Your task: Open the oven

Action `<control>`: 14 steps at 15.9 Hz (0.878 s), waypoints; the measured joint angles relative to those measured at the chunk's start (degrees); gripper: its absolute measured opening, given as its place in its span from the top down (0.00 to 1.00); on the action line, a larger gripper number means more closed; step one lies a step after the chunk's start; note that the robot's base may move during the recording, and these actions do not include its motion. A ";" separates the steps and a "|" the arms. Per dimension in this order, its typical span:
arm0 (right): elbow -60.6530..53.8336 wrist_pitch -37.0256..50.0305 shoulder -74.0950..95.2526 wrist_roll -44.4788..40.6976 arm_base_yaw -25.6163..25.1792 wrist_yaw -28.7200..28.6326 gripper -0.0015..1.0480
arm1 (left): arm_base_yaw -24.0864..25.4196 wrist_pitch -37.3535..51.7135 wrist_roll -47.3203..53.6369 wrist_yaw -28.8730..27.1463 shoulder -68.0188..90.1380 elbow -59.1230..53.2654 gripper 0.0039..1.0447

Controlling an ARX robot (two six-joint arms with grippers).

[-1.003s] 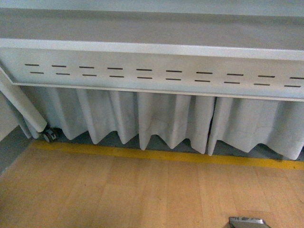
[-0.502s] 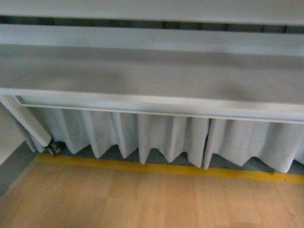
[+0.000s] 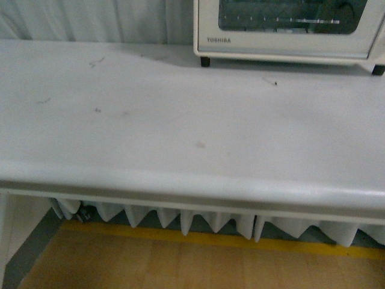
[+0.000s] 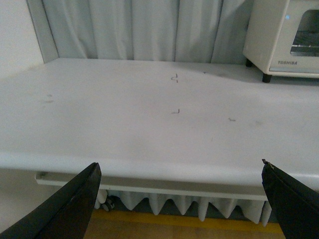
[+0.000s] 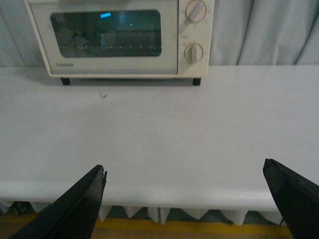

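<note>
At the table's (image 3: 180,120) far edge stands the oven (image 5: 119,37), door shut, handle mostly out of view. Left gripper (image 4: 180,164) and right gripper (image 5: 184,165) hang spread wide, off the table's near edge. Reaching for the mostly unseen handle could strike the glass and shove the oven back.

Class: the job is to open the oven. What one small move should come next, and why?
Probably advance the right gripper across the table toward the oven. Its jaws stand wide open, short of the table's near edge, while the oven sits shut at the back, facing that wrist camera.
</note>
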 joint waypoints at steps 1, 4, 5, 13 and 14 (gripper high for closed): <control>0.00 0.02 0.00 0.02 0.00 -0.02 0.06 | 0.00 -0.04 0.00 -0.02 -0.02 0.00 0.06; 0.00 -0.13 0.00 0.02 0.00 -0.02 0.06 | 0.00 0.02 0.04 0.00 -0.02 0.00 0.06; 0.00 -0.02 0.00 0.02 0.00 0.00 0.06 | 0.00 0.02 0.02 -0.02 0.00 0.00 0.06; 0.00 0.13 0.02 0.04 0.00 0.00 0.06 | 0.00 0.13 0.04 0.00 0.00 0.00 0.06; 0.00 0.26 0.00 0.04 0.00 0.00 0.06 | 0.00 0.24 0.04 0.00 0.00 0.00 0.06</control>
